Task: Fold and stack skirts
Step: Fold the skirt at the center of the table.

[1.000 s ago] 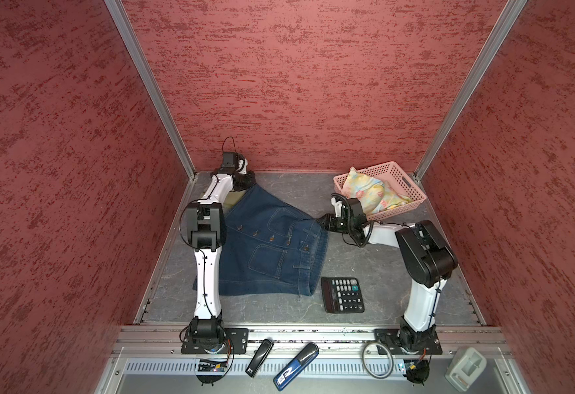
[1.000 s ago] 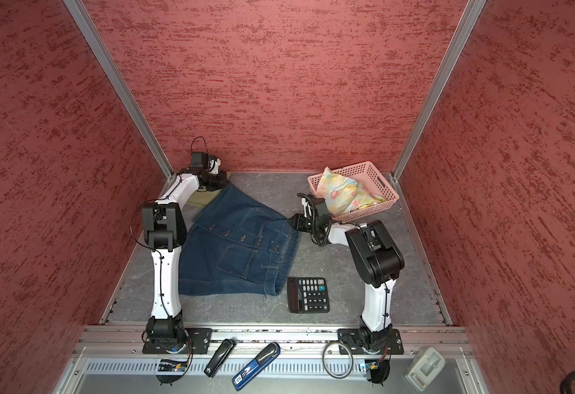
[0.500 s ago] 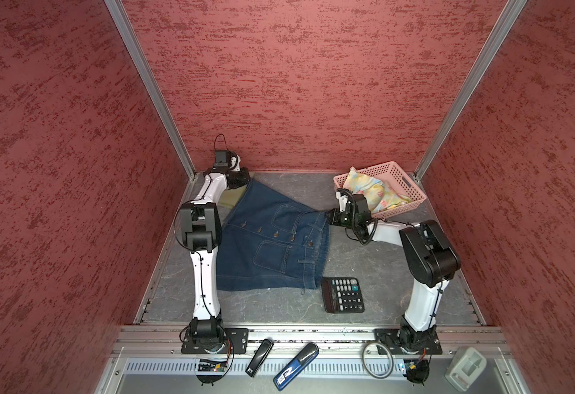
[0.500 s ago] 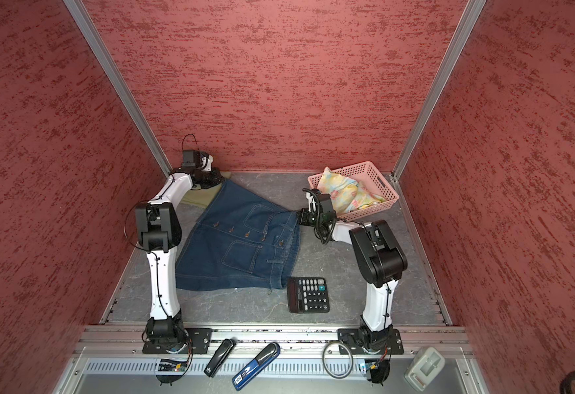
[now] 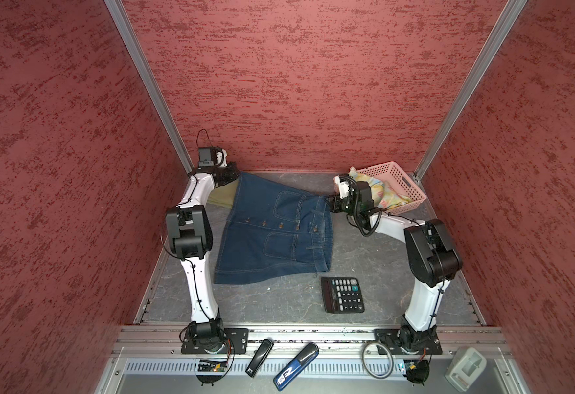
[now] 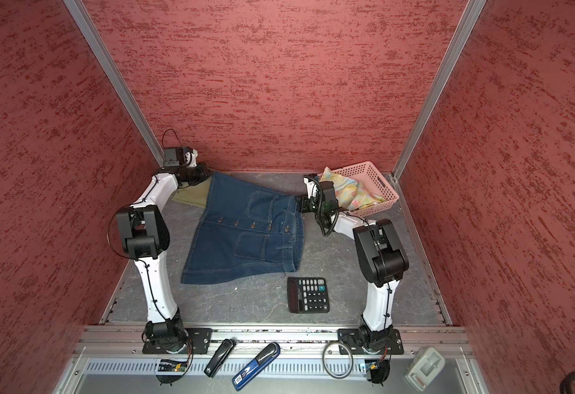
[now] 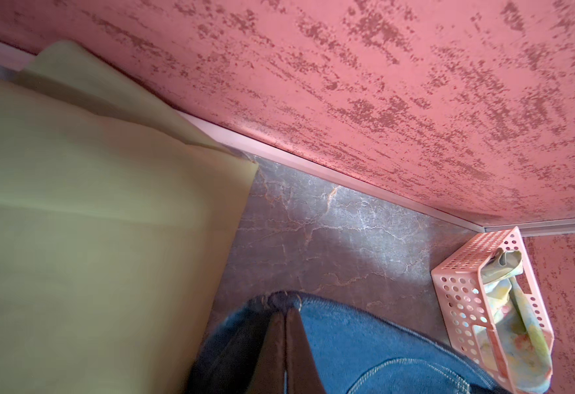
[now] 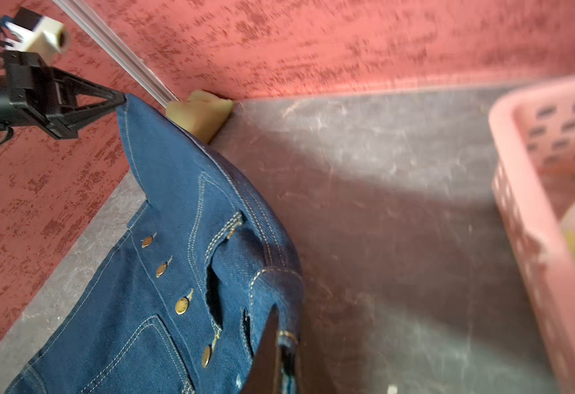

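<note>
The dark blue denim skirt (image 5: 272,235) (image 6: 245,235) lies spread, buttons up, its far edge lifted and stretched between both arms. My left gripper (image 5: 237,174) (image 7: 285,310) is shut on its far-left hem corner, close to the back wall. My right gripper (image 5: 327,199) (image 8: 282,332) is shut on the waistband corner beside the basket. The olive-green skirt (image 5: 223,199) (image 7: 91,238) lies folded under the denim's far-left part. The pastel flowered skirt (image 5: 387,194) (image 7: 518,314) sits crumpled in the pink basket (image 5: 405,177) (image 8: 535,204).
A black calculator (image 5: 343,294) (image 6: 308,294) lies on the grey floor just in front of the denim skirt's near right corner. Red walls close in the back and both sides. A stapler (image 5: 260,353) and a blue tool (image 5: 296,366) rest on the front rail.
My right gripper has shut on the denim waistband corner and moved toward the back. The skirt's far edge has been pulled back and stretched straighter between the two grippers.
</note>
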Controlling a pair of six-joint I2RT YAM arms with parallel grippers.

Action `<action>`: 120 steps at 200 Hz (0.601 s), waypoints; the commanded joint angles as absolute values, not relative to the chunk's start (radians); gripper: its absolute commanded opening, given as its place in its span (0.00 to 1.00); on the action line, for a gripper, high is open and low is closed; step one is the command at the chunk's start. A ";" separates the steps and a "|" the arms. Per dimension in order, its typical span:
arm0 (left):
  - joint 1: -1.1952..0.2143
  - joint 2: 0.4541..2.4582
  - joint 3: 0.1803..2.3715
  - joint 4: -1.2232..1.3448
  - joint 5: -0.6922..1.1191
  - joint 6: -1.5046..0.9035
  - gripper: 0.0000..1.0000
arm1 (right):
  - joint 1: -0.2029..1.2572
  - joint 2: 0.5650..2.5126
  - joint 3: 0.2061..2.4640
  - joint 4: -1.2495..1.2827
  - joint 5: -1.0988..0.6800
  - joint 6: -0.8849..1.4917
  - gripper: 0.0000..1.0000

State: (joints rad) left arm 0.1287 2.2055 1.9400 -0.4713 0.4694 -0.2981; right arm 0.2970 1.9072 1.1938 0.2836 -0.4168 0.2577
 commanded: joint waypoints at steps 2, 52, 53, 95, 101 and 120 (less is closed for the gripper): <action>0.150 2.123 1.890 -0.411 0.479 -0.330 0.00 | 0.281 1.865 1.250 0.291 -0.443 0.161 0.03; 0.160 1.956 1.733 -0.407 0.472 -0.333 0.00 | 0.271 1.804 1.191 0.380 -0.445 0.083 0.00; 0.160 1.952 1.729 -0.408 0.472 -0.334 0.00 | 0.270 1.802 1.188 0.384 -0.444 0.082 0.00; 0.155 1.767 1.533 -0.377 0.456 -0.355 0.00 | 0.265 1.752 1.104 0.485 -0.452 0.055 0.00; 0.153 1.741 1.502 -0.373 0.448 -0.361 0.00 | 0.264 1.746 1.092 0.500 -0.454 0.055 0.00; 0.148 1.664 1.413 -0.361 0.439 -0.377 0.00 | 0.264 1.724 1.055 0.544 -0.471 0.045 0.00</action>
State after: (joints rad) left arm 0.1516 1.7451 1.4937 -0.3992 0.4622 -0.3527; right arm 0.2741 1.7779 1.0885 0.4225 -0.4397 0.0811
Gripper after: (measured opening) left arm 0.049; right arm 0.074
